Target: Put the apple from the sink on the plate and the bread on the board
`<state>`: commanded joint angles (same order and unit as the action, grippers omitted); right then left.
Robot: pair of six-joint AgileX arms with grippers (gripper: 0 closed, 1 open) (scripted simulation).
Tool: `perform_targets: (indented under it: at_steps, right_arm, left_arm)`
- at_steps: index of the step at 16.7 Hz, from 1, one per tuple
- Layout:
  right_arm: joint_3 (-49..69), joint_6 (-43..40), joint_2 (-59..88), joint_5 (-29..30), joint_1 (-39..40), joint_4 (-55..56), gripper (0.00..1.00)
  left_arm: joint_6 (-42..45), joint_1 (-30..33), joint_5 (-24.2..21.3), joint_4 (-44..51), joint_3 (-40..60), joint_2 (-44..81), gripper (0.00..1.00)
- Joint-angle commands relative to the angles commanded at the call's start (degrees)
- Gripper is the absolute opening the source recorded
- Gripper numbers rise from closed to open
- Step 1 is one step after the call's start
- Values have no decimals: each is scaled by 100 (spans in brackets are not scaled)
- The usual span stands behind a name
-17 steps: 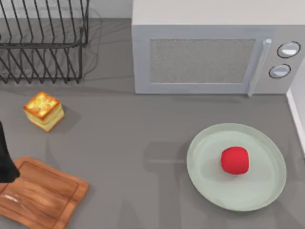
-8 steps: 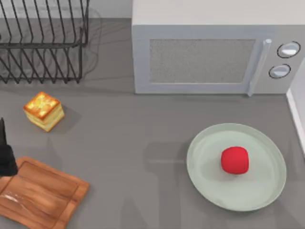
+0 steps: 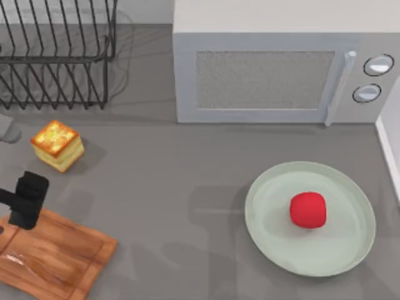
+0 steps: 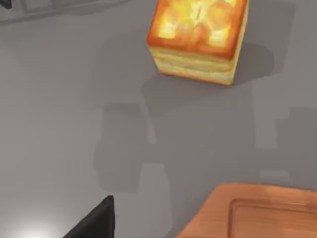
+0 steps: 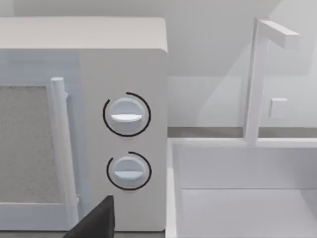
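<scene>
The left gripper [image 3: 26, 200] hangs over the far left corner of the board [image 3: 56, 256], near the bread [image 3: 57, 145]; whether its fingers are parted cannot be told. Bare grey counter [image 3: 175, 187] lies open between them. The apple [image 3: 308, 210] rests on the plate [image 3: 269, 219], right.

A black wire rack [image 3: 56, 53] stands at the table's [image 3: 175, 181] far left, a white microwave [image 3: 281, 62] with two dials [image 5: 126, 115] beside it, and a white sink [image 5: 242, 198] sits right of the microwave.
</scene>
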<state>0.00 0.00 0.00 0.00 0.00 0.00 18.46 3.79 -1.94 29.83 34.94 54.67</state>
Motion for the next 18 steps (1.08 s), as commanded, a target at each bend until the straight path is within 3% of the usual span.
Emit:
perform_targets:
  at_steps: [10, 14, 18]
  right_arm:
    - [0, 0, 0, 0, 0, 0, 100]
    - [0, 0, 0, 0, 0, 0, 100]
    - [0, 0, 0, 0, 0, 0, 100]
  left_arm:
    - [893, 238, -116, 3091, 4041, 5260, 100]
    - [983, 260, 37, 3525, 5521, 6326, 100]
    - [989, 259, 169, 3603, 6288, 6749, 100]
